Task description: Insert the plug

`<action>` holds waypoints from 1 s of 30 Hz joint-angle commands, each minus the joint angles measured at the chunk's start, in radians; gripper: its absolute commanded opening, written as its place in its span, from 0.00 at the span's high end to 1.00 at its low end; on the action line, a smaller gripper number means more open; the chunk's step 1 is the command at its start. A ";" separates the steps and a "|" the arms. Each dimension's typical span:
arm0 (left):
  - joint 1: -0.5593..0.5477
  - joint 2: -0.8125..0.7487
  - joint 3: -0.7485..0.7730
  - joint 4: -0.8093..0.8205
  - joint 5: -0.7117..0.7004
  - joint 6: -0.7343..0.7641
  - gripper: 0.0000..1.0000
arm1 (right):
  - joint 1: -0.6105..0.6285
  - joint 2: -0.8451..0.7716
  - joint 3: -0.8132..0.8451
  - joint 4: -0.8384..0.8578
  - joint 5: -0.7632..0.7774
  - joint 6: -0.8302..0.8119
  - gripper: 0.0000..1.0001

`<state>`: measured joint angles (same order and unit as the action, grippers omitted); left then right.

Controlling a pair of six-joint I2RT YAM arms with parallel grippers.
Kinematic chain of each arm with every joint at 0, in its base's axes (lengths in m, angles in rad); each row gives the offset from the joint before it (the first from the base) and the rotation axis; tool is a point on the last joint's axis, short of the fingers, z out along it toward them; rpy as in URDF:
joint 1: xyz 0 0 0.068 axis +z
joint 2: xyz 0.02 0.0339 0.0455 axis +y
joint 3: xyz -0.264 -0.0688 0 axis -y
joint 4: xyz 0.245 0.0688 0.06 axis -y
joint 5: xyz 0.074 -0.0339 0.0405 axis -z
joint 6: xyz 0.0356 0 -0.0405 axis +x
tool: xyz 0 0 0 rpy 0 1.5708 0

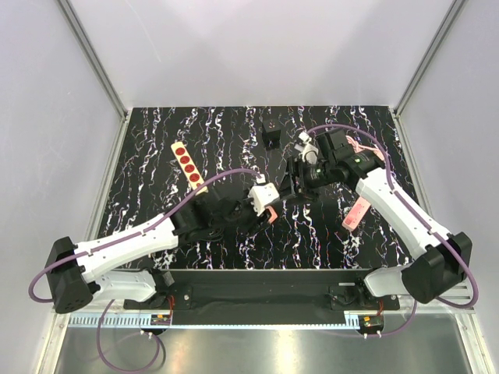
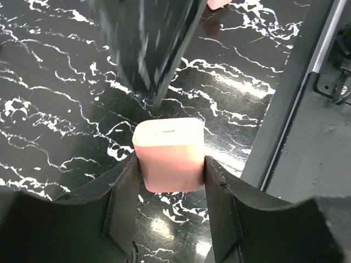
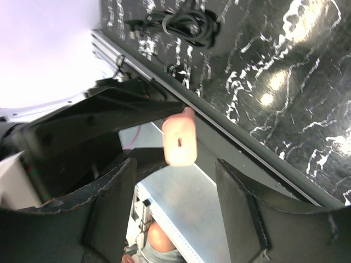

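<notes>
Left claw (image 2: 171,167): clamps your pink rounded plastic charger block (image 2: 169,148). Right claw (image 3: 175,167): jaws apart, empty. Nothing plugged yet.

My left gripper (image 2: 170,161) pinches the pink charger (image 2: 169,145) flush, with no gap at its flanks. Just beyond the charger my right gripper (image 3: 175,163) hangs with jaws wide, barring that way. Left of the charger the table (image 1: 226,132) runs bare up to the power strip (image 1: 187,165). Right of the charger lies a pink bar (image 1: 355,212), perhaps another strip, well apart.
</notes>
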<state>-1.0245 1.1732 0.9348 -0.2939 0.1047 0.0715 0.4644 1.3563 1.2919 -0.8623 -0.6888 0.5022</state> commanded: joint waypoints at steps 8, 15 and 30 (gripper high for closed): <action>-0.042 0.013 0.059 0.058 -0.053 0.014 1.00 | 0.088 0.026 0.009 0.014 0.021 -0.005 0.38; -0.055 0.023 0.068 0.065 -0.065 0.011 1.00 | 0.141 0.037 -0.023 0.011 0.093 0.006 0.39; -0.065 0.000 0.056 0.099 -0.054 0.016 1.00 | 0.145 0.047 -0.069 0.057 0.019 -0.024 0.51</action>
<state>-1.0813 1.2018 0.9493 -0.2783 0.0559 0.0750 0.6006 1.4078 1.2388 -0.8555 -0.6094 0.4896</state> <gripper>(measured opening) 0.492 0.488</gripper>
